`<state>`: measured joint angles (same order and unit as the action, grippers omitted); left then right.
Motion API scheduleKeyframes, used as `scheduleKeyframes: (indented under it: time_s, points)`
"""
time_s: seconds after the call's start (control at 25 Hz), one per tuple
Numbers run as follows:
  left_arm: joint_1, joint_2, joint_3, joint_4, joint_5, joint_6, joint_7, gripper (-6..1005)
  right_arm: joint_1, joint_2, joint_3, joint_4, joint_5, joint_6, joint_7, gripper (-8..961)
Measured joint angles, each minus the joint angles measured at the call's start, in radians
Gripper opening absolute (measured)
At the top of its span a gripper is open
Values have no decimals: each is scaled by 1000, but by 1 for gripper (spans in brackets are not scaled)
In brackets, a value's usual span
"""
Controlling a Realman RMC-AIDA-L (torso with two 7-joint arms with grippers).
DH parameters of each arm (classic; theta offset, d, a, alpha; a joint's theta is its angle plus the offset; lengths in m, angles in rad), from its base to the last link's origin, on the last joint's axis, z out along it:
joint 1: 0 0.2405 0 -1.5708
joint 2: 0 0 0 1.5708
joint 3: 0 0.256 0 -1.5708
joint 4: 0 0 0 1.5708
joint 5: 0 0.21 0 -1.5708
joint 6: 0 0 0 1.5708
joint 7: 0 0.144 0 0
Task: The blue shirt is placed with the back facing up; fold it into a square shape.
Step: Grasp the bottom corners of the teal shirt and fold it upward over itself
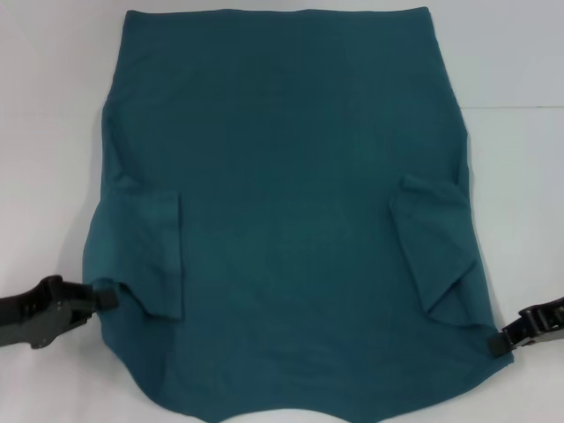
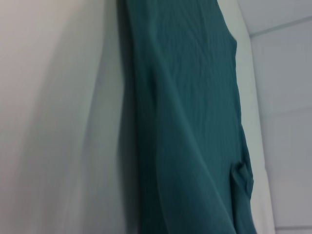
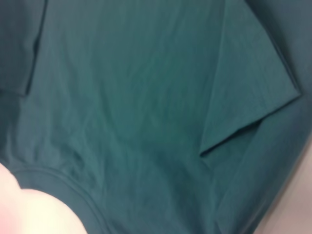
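At about 8 o'clock from the cloth's middle, our left gripper (image 1: 107, 298) sits low on the white table (image 1: 44, 132), its tip touching the edge of the blue shirt (image 1: 282, 176); whether its pincer is spread or pinched we cannot tell. At about 4 o'clock our right gripper (image 1: 499, 342) meets the opposite edge, and there too we cannot tell how the pincer stands. Between them the shirt lies flat, plain side up, curved collar edge nearest us. Both short sleeves are folded inward onto the body, one at 9 o'clock, one at 3 o'clock. Farther off, toward 12 o'clock, the straight hem ends the garment on the table
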<state>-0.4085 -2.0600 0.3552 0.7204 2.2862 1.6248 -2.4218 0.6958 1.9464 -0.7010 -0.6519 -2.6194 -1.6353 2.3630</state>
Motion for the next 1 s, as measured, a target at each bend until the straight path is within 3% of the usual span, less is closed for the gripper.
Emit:
scheduleKeyframes:
  time_s: [0.2,0.68,0.8,1.0]
  points:
    - [16,1,1,45,56,58,3,21,-39,-12,60,-26,2,-71,-24,31]
    - [83,-8,5,135,105,219,-2,21,-133,-17,73,-64,5,-193,-54,31]
    - [59,-3,6,122,109,221,-4,21,-125,-20,112,-64,26,-173,-63,32]
    - [-73,13,-22,46,98,146,-29,20,-94,-25,193,-48,154,-72,-50,32]
